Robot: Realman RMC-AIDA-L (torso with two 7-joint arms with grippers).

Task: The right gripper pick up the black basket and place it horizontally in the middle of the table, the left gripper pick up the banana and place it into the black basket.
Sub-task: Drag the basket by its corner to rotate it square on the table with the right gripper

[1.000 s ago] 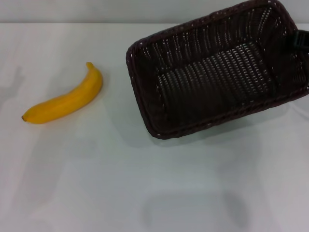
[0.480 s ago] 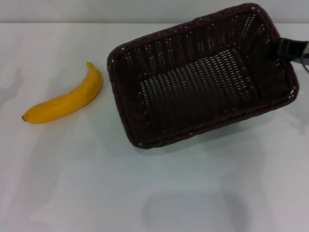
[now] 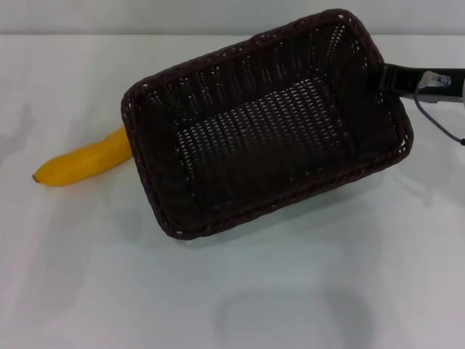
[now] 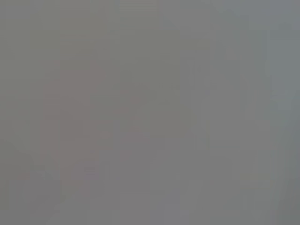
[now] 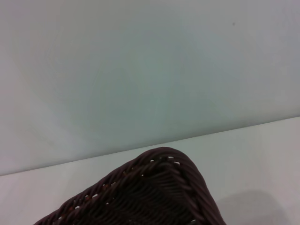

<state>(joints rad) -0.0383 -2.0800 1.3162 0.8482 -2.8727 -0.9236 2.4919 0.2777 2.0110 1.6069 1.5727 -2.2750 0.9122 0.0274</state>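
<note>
The black basket hangs tilted over the middle of the white table, casting a shadow below it. My right gripper reaches in from the right edge and is shut on the basket's right rim. The banana lies on the table at the left; the basket's left corner hides its stem end. In the right wrist view only a corner of the basket shows, with the table behind it. The left gripper is out of view, and the left wrist view shows only blank grey.
A grey cable loops below the right arm at the right edge. The table's far edge runs along the top of the head view. Bare tabletop spreads in front of the basket.
The right gripper has carried the basket leftward toward the table's middle. The basket's left corner now covers the banana's stem end. The banana has not moved.
</note>
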